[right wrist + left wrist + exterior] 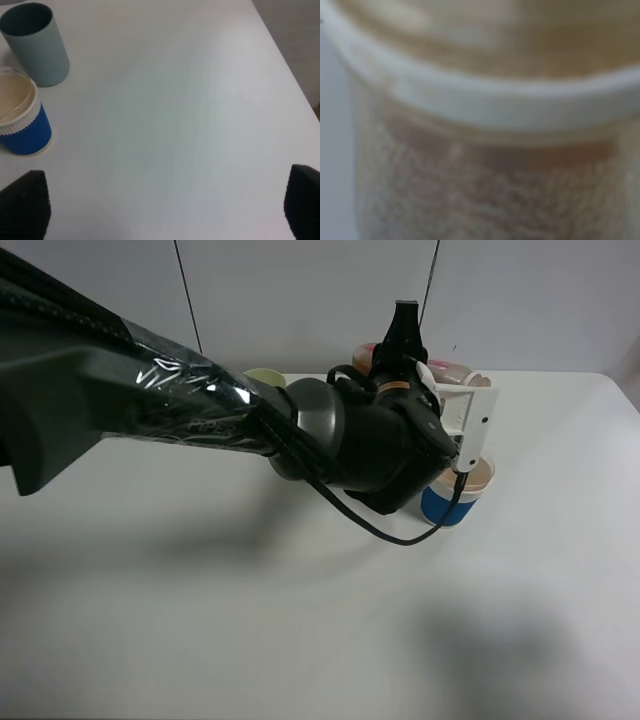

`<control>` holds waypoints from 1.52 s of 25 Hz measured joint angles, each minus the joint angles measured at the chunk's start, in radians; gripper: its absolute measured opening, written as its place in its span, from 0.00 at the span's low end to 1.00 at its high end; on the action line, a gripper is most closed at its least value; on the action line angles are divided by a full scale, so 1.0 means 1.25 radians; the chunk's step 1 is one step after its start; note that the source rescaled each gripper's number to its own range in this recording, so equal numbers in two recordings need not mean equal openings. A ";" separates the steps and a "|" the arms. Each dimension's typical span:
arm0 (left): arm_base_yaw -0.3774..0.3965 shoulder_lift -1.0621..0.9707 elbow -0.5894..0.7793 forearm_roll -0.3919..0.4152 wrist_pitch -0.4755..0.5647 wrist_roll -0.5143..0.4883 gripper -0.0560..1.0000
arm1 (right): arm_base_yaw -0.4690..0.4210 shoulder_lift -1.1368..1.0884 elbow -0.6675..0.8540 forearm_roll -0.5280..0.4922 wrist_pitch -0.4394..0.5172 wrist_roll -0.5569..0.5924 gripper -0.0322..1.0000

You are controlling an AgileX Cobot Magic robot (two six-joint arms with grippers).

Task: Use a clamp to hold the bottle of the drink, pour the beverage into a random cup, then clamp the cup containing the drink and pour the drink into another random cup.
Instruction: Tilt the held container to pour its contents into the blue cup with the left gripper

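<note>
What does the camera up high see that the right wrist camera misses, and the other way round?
Only the high view shows the plastic-wrapped left arm and a pale yellow-green cup peeking past it. Only the right wrist view shows the teal tumbler and the right gripper, open with nothing between its tips. Both show the blue-banded cup standing on the white table.

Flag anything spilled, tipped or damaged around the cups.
Nothing stands out. The blue-banded cup and the teal tumbler both stand upright, and the table around them shows no spill. The left wrist view is too blurred to judge.
</note>
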 joint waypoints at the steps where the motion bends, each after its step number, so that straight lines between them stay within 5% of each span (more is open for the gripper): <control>1: 0.000 0.000 0.000 0.002 0.000 0.006 0.07 | 0.000 0.000 0.000 0.000 0.000 0.000 0.81; 38: 0.000 0.000 0.000 0.034 -0.032 0.130 0.07 | 0.000 0.000 0.000 0.000 0.000 0.000 0.81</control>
